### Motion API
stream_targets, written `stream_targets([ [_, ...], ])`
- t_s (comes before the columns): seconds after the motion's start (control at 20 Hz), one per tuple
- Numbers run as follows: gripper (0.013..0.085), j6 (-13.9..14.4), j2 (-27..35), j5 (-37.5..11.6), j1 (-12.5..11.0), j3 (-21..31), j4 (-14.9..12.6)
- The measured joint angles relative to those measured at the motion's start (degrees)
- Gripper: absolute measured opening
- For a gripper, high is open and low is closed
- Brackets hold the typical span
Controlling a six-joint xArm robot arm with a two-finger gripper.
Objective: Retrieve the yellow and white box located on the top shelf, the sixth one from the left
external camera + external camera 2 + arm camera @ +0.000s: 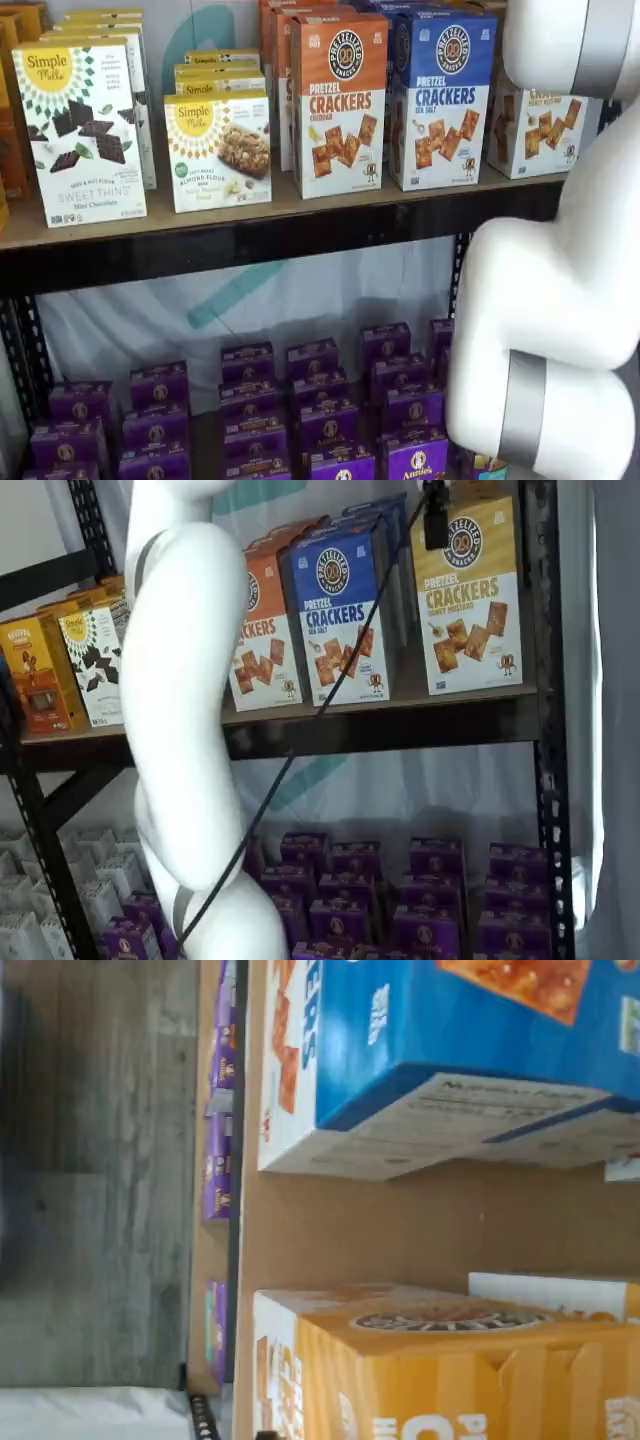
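The yellow and white box (470,590) stands upright at the right end of the top shelf (400,708), a Pretzel Crackers carton with a yellow top band and a round black logo. In a shelf view the white arm hides part of this box (538,128). My gripper (435,515) hangs from the upper edge just in front of the box's top left corner; only a black finger and its cable show, with nothing held. The wrist view shows the yellow box (450,1370) and a blue carton (450,1030) with bare shelf board (400,1225) between them.
Left of the yellow box stand a blue Pretzel Crackers carton (345,610) and an orange one (338,105), then white Simple Mills boxes (85,130). Purple boxes (320,420) fill the lower shelf. A black perforated upright (545,680) borders the yellow box on the right. The white arm (560,300) blocks the right side.
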Motion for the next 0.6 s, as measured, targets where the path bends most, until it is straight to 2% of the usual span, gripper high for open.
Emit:
stream_targets([
  [0.3, 0.085, -0.1, 0.1, 0.8, 0.7, -0.2, -2.4],
  [0.6, 0.085, -0.2, 0.1, 1.9, 0.5, -0.2, -2.5],
])
